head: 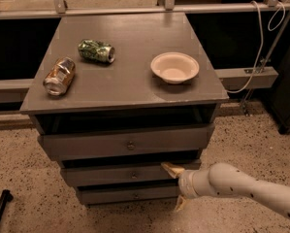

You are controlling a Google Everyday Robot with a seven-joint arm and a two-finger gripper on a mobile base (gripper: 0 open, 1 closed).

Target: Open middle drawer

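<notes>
The grey cabinet [125, 89] has three stacked drawers. The middle drawer [110, 176] shows a flat grey front with a small round knob [133, 175] at its centre. My gripper [175, 187] is at the right end of that front, coming in from the lower right on the white arm [241, 186]. It is open. The upper fingertip [171, 169] lies at the top edge of the middle drawer's front and the lower fingertip [179, 205] hangs beside the bottom drawer [127, 196]. The top drawer [127, 143] sits above with a dark gap over it.
On the cabinet top lie a crushed brown can [59, 75], a crushed green can [96, 51] and a white bowl [175, 67]. A white cable [261, 47] hangs at the right. A black bar [0, 210] lies on the speckled floor at lower left.
</notes>
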